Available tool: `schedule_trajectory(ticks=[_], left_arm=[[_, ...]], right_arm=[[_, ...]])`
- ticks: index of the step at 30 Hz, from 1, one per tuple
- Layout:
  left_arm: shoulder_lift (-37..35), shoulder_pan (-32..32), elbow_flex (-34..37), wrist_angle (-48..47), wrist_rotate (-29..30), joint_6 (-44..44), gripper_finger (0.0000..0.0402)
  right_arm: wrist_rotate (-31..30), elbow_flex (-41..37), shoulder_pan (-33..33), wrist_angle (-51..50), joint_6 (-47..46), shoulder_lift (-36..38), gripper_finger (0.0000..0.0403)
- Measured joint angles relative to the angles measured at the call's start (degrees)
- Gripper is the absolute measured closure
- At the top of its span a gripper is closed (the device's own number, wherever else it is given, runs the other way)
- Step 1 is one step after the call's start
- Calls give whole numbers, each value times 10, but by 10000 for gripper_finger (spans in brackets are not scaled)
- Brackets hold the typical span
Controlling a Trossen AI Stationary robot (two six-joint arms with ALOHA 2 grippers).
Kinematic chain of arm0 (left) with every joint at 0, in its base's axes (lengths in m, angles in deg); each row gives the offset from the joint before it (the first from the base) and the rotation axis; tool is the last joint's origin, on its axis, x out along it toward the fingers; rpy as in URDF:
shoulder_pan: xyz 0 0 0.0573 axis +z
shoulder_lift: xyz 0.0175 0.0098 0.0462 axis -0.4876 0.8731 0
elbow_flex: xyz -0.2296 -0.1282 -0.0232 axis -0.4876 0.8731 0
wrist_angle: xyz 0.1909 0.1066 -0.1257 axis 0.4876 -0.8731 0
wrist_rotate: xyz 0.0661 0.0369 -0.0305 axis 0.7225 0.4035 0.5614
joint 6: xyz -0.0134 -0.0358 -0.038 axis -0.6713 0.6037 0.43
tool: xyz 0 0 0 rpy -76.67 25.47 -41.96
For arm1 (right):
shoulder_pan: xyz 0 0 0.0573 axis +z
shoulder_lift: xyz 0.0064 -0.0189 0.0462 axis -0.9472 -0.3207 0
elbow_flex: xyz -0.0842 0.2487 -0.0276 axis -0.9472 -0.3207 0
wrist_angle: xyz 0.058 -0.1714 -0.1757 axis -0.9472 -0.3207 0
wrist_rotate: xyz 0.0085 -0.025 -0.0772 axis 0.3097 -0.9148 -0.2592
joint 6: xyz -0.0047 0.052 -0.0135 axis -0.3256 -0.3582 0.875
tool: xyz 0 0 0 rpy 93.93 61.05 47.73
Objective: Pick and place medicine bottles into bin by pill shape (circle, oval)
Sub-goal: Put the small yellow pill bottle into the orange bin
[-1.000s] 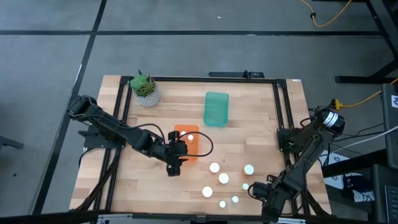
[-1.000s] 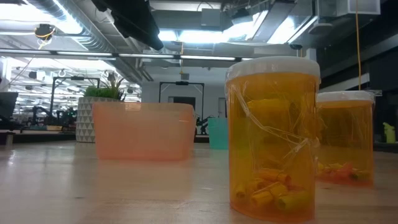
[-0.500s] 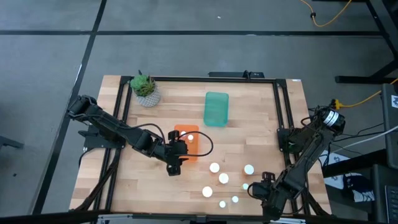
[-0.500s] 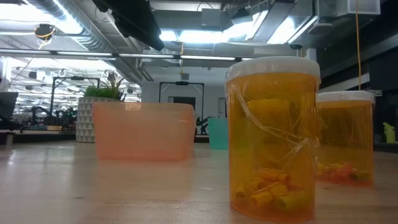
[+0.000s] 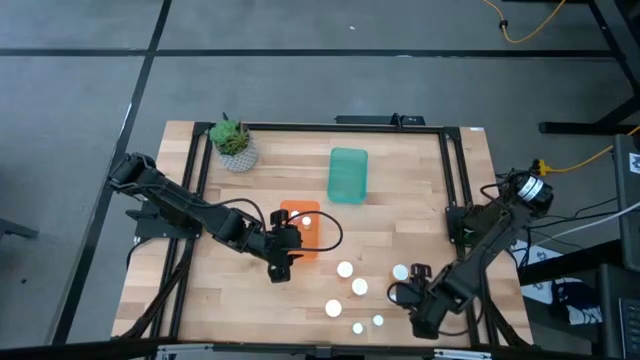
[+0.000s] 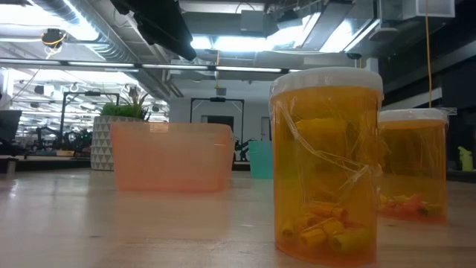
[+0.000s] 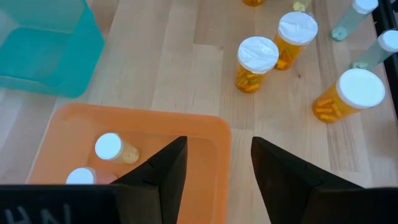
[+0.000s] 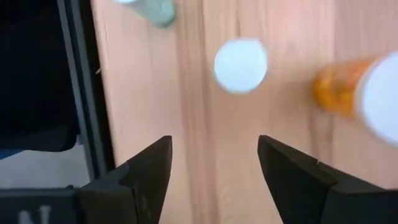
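Seven white-capped medicine bottles point(image 5: 345, 270) are clustered upright at the table's five o'clock; two more point(image 7: 108, 147) are standing inside the orange bin point(image 5: 312, 248).

left tool point(image 5: 283, 262) fingers apart, empty | right tool point(image 5: 402, 293) fingers apart, empty

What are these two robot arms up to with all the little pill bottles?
They are sorting medicine bottles into bins. The left gripper hovers at the orange bin, fingers open and empty; two bottles already stand inside. The right gripper is among the loose bottles near the table's front edge, fingers open, holding nothing. The teal bin has no bottles visible in it.
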Motion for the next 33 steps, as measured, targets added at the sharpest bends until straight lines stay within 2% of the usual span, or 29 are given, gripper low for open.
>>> schedule_trajectory(ticks=[14,19,33], left_arm=[[0,0,0,0,0,0,231],[0,0,0,0,0,0,231],[0,0,0,0,0,0,231]], right_arm=[[2,0,-32,14,152,-1,172],[-1,0,-42,21,208,-24,172],[-9,0,-56,52,271,-43,172]])
